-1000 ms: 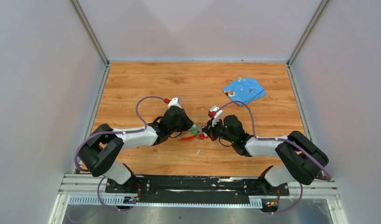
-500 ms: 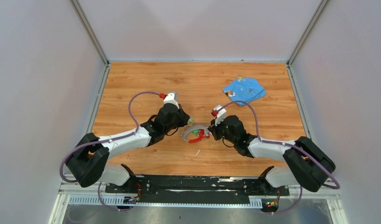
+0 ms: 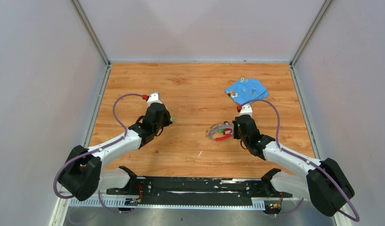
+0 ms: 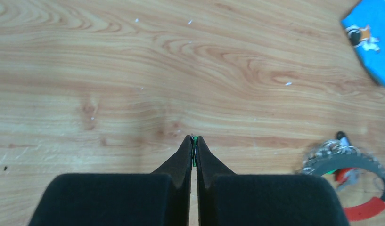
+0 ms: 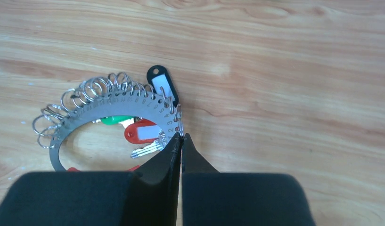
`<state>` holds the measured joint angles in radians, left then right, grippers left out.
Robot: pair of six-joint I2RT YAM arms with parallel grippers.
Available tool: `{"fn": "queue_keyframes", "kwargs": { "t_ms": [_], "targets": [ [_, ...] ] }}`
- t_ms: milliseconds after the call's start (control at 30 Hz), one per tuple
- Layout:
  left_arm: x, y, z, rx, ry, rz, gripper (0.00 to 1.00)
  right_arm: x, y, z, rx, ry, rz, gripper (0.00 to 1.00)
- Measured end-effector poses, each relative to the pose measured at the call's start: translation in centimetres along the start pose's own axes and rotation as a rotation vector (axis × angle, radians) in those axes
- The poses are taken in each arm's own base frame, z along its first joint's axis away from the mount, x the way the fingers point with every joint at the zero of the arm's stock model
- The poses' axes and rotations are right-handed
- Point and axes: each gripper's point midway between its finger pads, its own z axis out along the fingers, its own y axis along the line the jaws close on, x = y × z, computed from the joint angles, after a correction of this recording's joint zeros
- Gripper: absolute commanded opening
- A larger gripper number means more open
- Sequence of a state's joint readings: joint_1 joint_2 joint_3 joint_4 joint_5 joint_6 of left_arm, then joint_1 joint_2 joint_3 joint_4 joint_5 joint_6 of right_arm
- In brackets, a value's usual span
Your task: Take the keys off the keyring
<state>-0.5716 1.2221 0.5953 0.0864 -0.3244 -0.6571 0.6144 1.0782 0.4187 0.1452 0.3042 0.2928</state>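
Two grippers, both pressed shut, sit well apart from each other over the wooden table [image 3: 190, 80]. My left gripper [image 4: 194, 140] is on the left half, above bare wood, with its black fingers tight together. A thin green sliver [image 4: 194, 157] is pinched between the tips (so little of it shows that I can't say what it is).

On the right half is the keyring [image 5: 105, 106], held up off the wood by my right gripper. It is a grey band stamped with numbers, with a row of small wire loops [image 5: 89, 87] along its outer edge and a red sleeve [image 4: 364, 211] over its near side. My right gripper [image 5: 182, 137] has its tips closed right on the rim, at the right-hand end of the band where the last loop sits. From the wrist view I cannot tell whether they nip the band itself or that loop.

Inside the ring I see a green tag [image 5: 116, 120] and a red tag [image 5: 142, 133] with a white label. Silvery keys [image 5: 145, 150] lie just below the red one, beside the gripper's finger. A black tag [image 5: 162, 87], also white-labelled, lies outside the rim and touches the loops.

At the back of the table, right of the middle, a blue piece [image 3: 247, 90] lies flat, close behind my right gripper.
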Motion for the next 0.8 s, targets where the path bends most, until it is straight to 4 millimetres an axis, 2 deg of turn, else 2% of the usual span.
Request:
{"fn": "queue_keyframes", "kwargs": {
  "t_ms": [67, 133, 167, 300, 400, 467, 633, 667, 700, 733, 800],
  "targets": [
    [0.5, 0.8, 0.0, -0.023, 0.015, 0.007, 0.01, 0.4, -1.0, -0.1, 0.043, 0.025, 0.018, 0.08],
    [0.9, 1.4, 0.0, -0.038, 0.026, 0.014, 0.17, 0.4, -1.4, -0.1, 0.063, 0.037, 0.031, 0.22],
    [1.0, 1.6, 0.0, -0.044, 0.029, 0.020, 0.17, 0.3, -1.5, -0.2, 0.069, 0.040, 0.037, 0.26],
    [1.0, 2.3, -0.1, -0.069, 0.031, 0.025, 0.25, -0.8, -1.5, -0.5, 0.083, 0.040, 0.059, 0.28],
    [1.0, 3.0, -0.4, -0.095, 0.039, 0.038, 0.34, -1.7, -1.5, -0.7, 0.090, 0.038, 0.070, 0.38],
    [0.8, 3.2, -0.8, -0.105, 0.042, 0.055, 0.46, -2.3, -1.5, -0.9, 0.095, 0.038, 0.078, 0.47],
    [-1.3, 2.6, -2.1, -0.089, 0.008, 0.091, 0.72, -3.8, -1.6, -1.4, 0.106, 0.039, 0.079, 0.62],
    [-1.9, 2.3, -2.4, -0.081, 0.000, 0.098, 0.86, -4.2, -1.6, -1.6, 0.106, 0.037, 0.078, 0.72],
    [-2.7, 1.9, -2.8, -0.068, -0.009, 0.105, 0.98, -4.7, -1.5, -1.7, 0.105, 0.032, 0.077, 0.96],
    [-3.4, 1.5, -3.1, -0.057, -0.018, 0.118, 1.00, -5.3, -1.5, -1.9, 0.103, 0.024, 0.076, 0.99],
    [-5.2, 0.1, -4.0, -0.011, -0.037, 0.133, 1.00, -6.9, -1.3, -2.4, 0.100, 0.003, 0.069, 1.00]
  ]
}}
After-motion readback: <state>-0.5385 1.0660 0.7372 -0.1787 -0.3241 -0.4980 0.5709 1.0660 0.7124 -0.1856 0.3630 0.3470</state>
